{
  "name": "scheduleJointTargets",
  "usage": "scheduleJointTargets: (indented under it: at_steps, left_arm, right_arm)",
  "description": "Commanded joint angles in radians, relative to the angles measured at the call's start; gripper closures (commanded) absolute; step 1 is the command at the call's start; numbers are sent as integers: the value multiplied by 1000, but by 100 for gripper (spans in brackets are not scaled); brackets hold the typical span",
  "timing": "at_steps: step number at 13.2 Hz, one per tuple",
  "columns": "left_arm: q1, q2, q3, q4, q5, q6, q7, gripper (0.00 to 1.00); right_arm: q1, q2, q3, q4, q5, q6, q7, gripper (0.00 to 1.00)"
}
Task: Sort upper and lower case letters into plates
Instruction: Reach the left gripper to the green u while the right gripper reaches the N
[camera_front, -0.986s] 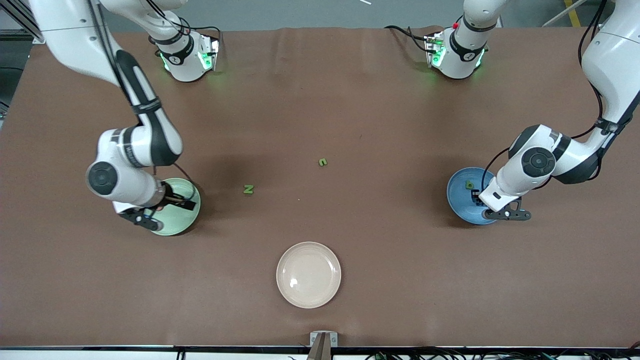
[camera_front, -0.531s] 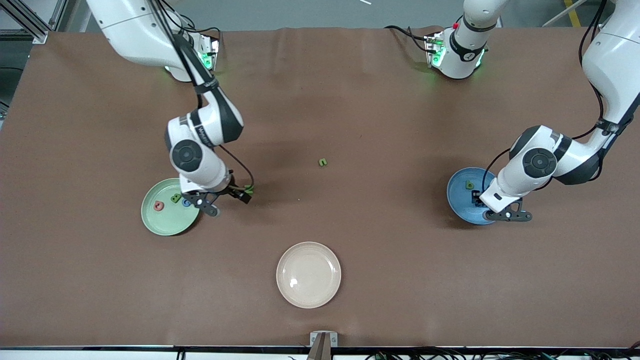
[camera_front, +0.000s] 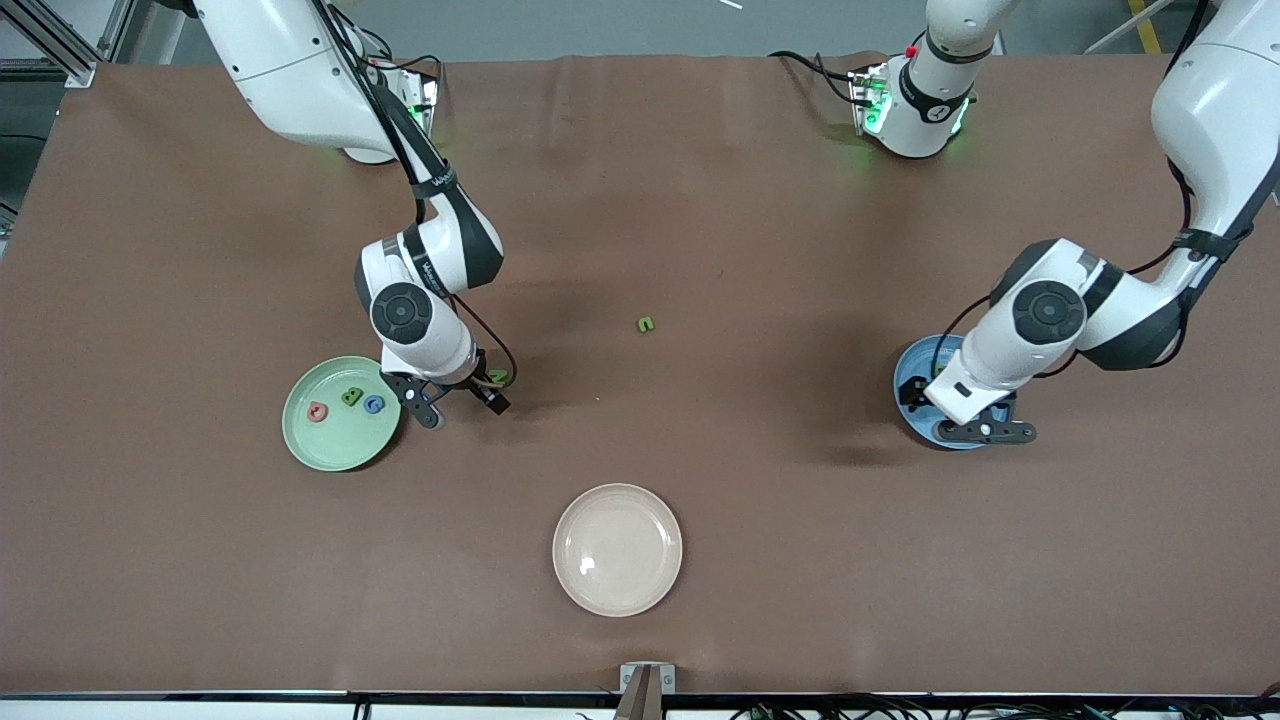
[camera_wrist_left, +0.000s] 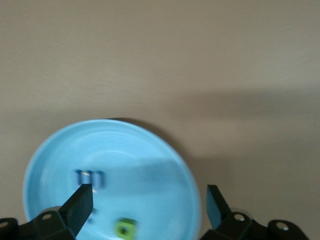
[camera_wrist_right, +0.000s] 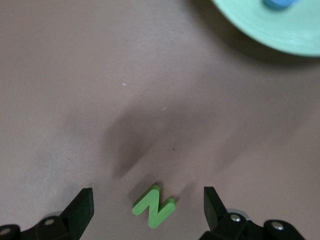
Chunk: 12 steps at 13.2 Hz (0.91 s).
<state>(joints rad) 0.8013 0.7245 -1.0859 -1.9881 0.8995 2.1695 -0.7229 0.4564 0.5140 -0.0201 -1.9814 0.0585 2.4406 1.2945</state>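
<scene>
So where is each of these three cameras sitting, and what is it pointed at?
Front view: high across the table, facing both arms; the open right claw is beside the pale mint green round plate.
Left wrist view: on the left arm, looking down between its open claw at the bright blue round plate.
Right wrist view: on the right arm, looking down at the green foam letter N.
Shared: the front view also shows that blue plate.

I am seeing a round mint-green plate (camera_front: 338, 440) showing red, green and blue letters, and a bright blue round plate (camera_wrist_left: 150, 165) carrying blue and green ones. A green foam N (camera_wrist_right: 154, 206) is lying on the plain brown tablecloth (camera_front: 700, 200), near a glossy cream-beige plate (camera_front: 617, 549).
</scene>
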Motion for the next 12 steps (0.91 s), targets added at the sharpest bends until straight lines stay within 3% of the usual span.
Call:
scheduleJointTargets:
  at_steps: [1, 5, 8, 12]
  left_arm:
    - [-98, -5, -35, 44, -56, -60, -165, 0]
    - [-310, 1, -32, 89, -132, -76, -496, 0]
    - [-463, 12, 3, 91, -142, -73, -735, 0]
    - [-725, 33, 167, 155, -189, 10, -848, 0]
  right_arm:
    - [4, -3, 2, -10, 1, 12, 179, 2]
    - [-30, -5, 0, -8, -2, 5, 203, 0]
    - [11, 17, -1, 1, -8, 15, 259, 0]
    - [34, 28, -1, 1, -12, 35, 455, 0]
